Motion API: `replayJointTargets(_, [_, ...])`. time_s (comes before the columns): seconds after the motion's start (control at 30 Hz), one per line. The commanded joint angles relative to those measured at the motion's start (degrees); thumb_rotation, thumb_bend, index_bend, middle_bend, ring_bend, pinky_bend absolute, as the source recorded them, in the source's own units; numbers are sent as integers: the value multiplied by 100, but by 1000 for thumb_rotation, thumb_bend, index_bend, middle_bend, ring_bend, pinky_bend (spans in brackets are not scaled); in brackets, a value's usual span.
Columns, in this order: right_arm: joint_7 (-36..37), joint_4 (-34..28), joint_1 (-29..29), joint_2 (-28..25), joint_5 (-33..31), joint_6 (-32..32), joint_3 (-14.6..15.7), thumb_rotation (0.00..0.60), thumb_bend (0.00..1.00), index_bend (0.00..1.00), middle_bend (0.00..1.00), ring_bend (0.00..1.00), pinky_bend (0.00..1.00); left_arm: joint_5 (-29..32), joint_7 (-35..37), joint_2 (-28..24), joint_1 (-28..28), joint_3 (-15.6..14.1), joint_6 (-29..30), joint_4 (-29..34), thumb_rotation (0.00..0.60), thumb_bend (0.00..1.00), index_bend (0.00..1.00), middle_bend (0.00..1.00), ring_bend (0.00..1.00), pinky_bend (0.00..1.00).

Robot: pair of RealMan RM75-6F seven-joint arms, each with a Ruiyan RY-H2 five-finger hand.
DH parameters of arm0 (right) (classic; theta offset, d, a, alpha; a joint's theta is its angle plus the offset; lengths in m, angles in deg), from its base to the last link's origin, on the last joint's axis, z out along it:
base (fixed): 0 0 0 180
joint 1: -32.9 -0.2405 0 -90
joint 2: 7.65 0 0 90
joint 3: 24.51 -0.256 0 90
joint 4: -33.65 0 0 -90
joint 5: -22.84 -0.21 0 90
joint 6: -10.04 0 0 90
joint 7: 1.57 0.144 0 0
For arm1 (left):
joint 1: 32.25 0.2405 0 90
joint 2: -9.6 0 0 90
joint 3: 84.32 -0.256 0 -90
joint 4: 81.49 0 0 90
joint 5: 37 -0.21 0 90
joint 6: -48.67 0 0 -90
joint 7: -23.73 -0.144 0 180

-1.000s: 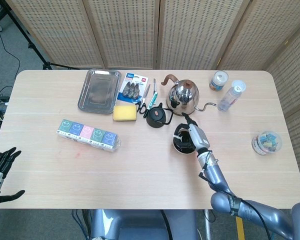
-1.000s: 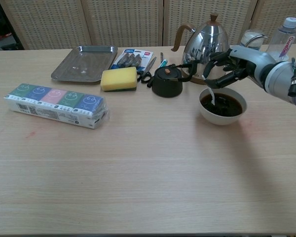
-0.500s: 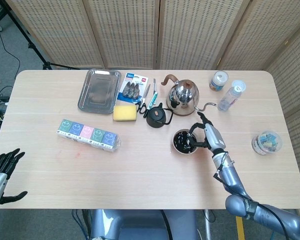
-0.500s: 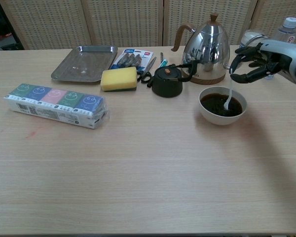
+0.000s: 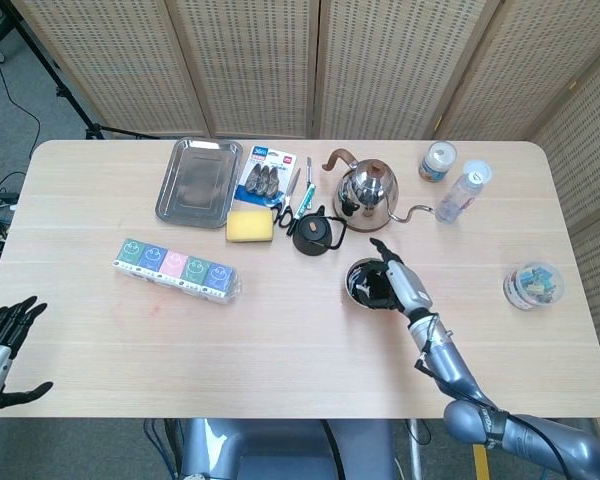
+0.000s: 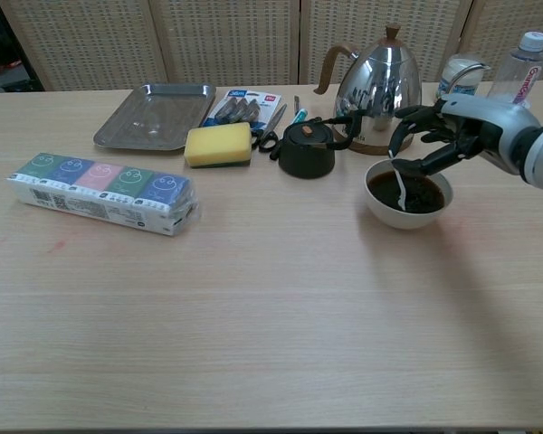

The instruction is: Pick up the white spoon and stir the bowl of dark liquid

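We work over a pale wooden worktop [image 6: 271, 307], with the steel kettle [image 6: 377, 95] standing just behind the action. Our right hand [image 6: 439, 136] hangs over the white bowl of dark liquid [image 6: 409, 193], pinching the top of the white spoon [image 6: 401, 187] between thumb and fingers. The spoon hangs close to upright, its long axis running down from the hand, and its lower end sits in the liquid near the bowl's front side. So the spoon lies directly below our grip, and we judge that stirring calls only for sweeping that hand in a circle inside the rim. Our left hand [image 5: 2, 345] idles at the worktop's far near-left edge, fingers spread, holding nothing.
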Motion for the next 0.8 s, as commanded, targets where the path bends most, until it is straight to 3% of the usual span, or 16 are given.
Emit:
replayJointTargets(0.03, [-38,209,-147,177,-23,-64,-60,600,569,621,0,0,0,16,43,-15,-2,9,4,-12,600,0,0,0,0,0])
replayJointTargets(0.33, [7,810,-332,333,-248,-106,-312,600,569,621,0,0,0,52,77,-26,-11,20,-18,-20,600,0,0,0,0,0])
replayJointTargets(0.5, [68,773,-247,167,-241,-92,-315,600,570,621,0,0,0,70,14,-7,-22,22,-52,-5,600,0,0,0,0,0])
replayJointTargets(0.8, [136,255,93,-326,-20,-55,-31,600,569,621,0,0,0,112,-137,31,-23,36,-71,48,600,0,0,0,0,0])
